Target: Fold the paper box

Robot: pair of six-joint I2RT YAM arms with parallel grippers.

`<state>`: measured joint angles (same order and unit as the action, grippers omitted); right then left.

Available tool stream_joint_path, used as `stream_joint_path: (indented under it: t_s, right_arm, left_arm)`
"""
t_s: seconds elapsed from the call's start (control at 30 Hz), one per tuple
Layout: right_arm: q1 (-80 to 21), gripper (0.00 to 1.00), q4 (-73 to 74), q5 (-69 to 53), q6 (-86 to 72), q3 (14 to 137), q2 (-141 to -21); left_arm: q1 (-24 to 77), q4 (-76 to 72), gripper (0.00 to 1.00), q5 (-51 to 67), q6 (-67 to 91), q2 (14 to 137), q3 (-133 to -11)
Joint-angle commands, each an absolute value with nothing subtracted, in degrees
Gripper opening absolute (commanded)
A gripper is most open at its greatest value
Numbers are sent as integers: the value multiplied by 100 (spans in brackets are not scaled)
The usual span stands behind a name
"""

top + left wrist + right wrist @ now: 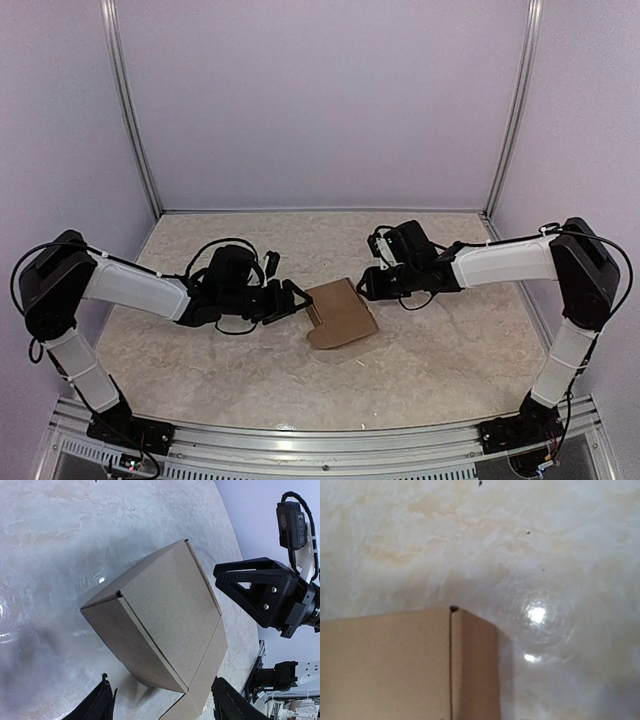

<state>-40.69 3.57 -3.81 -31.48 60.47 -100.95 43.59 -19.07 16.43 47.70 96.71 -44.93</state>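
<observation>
The paper box [340, 312] is a brown cardboard carton lying tilted on the table between both arms. One flap [205, 680] still sticks out flat at its near end. My left gripper [297, 302] sits at the box's left side. In the left wrist view this gripper [160, 680] is open, its fingers [100, 705] wide apart on either side of the box's [160, 615] near corner, with no contact showing. My right gripper [367, 284] hovers just beyond the box's far right corner [455, 611]. Its own fingers are out of the right wrist view, and the left wrist view shows this gripper [255, 592] only side-on.
The table [200, 350] has a pale marbled top. White walls with metal posts [135, 110] close in the back and sides. An aluminium rail [320, 445] runs along the near edge by the arm bases.
</observation>
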Motion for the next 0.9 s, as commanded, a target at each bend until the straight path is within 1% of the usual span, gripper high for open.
stream_joint_path:
  t_s: [0.0,0.07,0.17,0.57,0.7,0.87]
  right_arm:
    - [-3991,31,343,-574,-3118,6000,-10185]
    - [-3985,31,338,-616,-3120,5994,-10194]
    - [-3981,31,343,-666,-3095,6007,-10213]
    - [-3960,25,334,-703,-3094,6036,-10387]
    - [-3923,21,319,-710,-3119,5993,-10400]
    - [-3864,14,286,-746,-3104,5887,-10356]
  left_arm:
    - [4412,-2452,66,1704,5083,9780,-4398]
    - [4403,-2669,66,1752,5215,9860,-4375]
    - [4395,-2644,69,1724,5290,9984,-4444]
    - [4402,-2513,69,1737,5543,10327,-4582]
    - [4409,-2779,69,1868,5705,10461,-4588]
    - [4408,-3115,70,1992,5897,10562,-4589]
